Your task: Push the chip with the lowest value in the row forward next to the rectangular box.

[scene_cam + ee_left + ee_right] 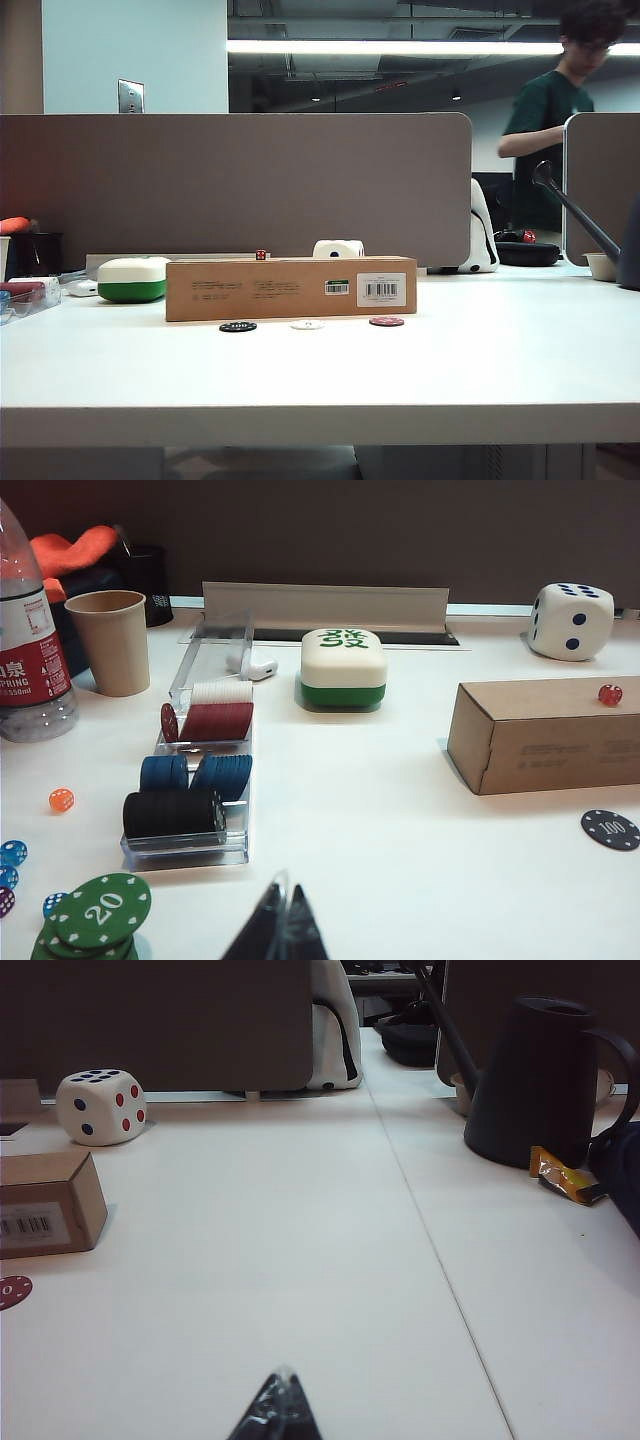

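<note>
In the exterior view three chips lie in a row just in front of the rectangular box [290, 288]: a black chip marked 100 [238, 326], the white chip [307, 324] in the middle, and a red chip [386, 321]. All three rest close to the box's front face. Neither arm shows in the exterior view. My left gripper [282, 892] is shut, empty, well above the table, well short of the box [545, 735] and the black chip [610, 829]. My right gripper [285, 1376] is shut and empty, far from the box end [48, 1203] and red chip [12, 1291].
A clear rack of stacked chips [195, 785], green 20 chips [100, 912], a paper cup [109, 640], a water bottle [27, 645] and a white-and-green case [343, 666] crowd the left. A large die [100, 1106] and black watering can [545, 1080] stand further off.
</note>
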You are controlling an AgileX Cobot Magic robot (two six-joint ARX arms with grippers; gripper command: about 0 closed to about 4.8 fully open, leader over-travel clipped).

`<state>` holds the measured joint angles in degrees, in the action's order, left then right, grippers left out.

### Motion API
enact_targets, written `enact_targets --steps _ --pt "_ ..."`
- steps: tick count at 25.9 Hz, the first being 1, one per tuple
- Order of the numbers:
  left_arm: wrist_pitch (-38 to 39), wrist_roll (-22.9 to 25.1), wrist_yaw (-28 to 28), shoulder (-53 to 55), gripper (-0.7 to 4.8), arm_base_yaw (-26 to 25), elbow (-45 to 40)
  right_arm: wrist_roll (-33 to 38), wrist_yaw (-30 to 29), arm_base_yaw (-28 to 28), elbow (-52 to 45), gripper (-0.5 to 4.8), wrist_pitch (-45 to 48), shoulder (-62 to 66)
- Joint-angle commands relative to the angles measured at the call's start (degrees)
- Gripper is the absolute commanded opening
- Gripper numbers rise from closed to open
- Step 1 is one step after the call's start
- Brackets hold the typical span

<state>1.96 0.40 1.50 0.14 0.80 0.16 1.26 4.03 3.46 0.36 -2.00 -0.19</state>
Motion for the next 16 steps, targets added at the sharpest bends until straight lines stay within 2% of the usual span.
enact_targets --steps 1,8,10,12,14,16 --pt "-0.7 0.0 -0.2 0.0 -0.05 0.0 0.3 0.2 -0.1 0.0 -0.3 -0.01 0.7 0.1" --pt "2.0 0.0 -0.2 0.0 -0.05 0.0 0.3 0.2 -0.1 0.0 -0.3 -0.01 0.7 0.1" --pt "5.2 0.0 -0.2 0.0 -0.05 0.3 0.6 0.2 -0.1 0.0 -0.3 -0.01 0.7 0.1" --pt "11.9 0.0 -0.2 0.0 -0.05 3.0 3.0 0.3 -0.1 0.0 -0.3 -0.01 0.7 0.1" --pt "13.7 0.0 -0.2 0.2 -0.05 5.6 4.3 1.7 -0.1 0.0 -0.3 -0.01 1.0 0.1" --pt "15.1 0.0 -0.2 1.5 -0.05 8.9 5.8 6.0 -0.1 0.0 -0.3 -0.01 1.4 0.1"
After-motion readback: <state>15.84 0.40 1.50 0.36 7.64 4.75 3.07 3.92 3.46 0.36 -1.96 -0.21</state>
